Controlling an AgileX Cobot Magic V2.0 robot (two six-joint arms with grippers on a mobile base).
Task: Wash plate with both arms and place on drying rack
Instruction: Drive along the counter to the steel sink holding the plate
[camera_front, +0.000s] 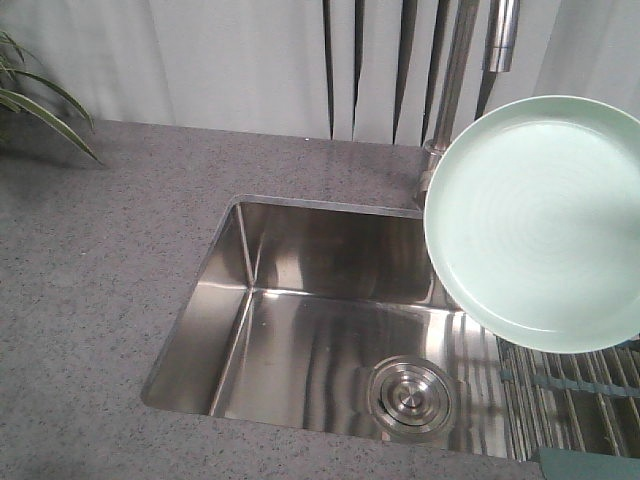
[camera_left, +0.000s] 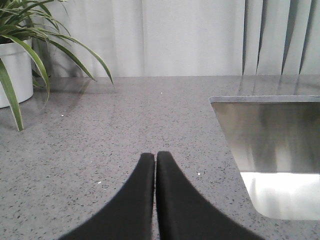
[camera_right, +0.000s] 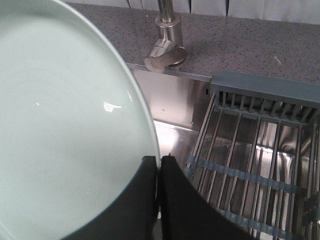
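1. Plate (camera_front: 540, 225): pale mint green with faint rings on its face. It is held in the air, tilted so the face is toward the front camera, above the right end of the sink and partly over the drying rack. The tilt probably lets water run off before racking.
2. Right pincer (camera_right: 160, 162): the dark fingers are pressed together on the plate's right rim, gripping it by the edge. An edge hold keeps the face clear and suits sliding the plate down between rods.
3. Left pincer (camera_left: 155, 156): closed on nothing, the fingertips touching, low over the bench (camera_left: 125, 130) to the left of the sink. It is well apart from the plate and seems parked out of the way.
4. Drying rack (camera_right: 260, 165): steel rods with grey-blue cross bars and end piece, set across the right part of the sink. Nothing is on the visible part, so the plate is not yet placed.
5. Sink (camera_front: 300, 300): a stainless basin sunk into the bench, with a round drain (camera_front: 410, 397) in its floor. No running water is visible.
6. Tap (camera_right: 165, 47): steel, mounted behind the basin beside the rack's far end.
7. Potted plant (camera_left: 15, 70): a white pot at the far left of the bench, with a pale curtain (camera_left: 190, 35) behind it.
8. Markings: no brand, label or writing can be read in any view.
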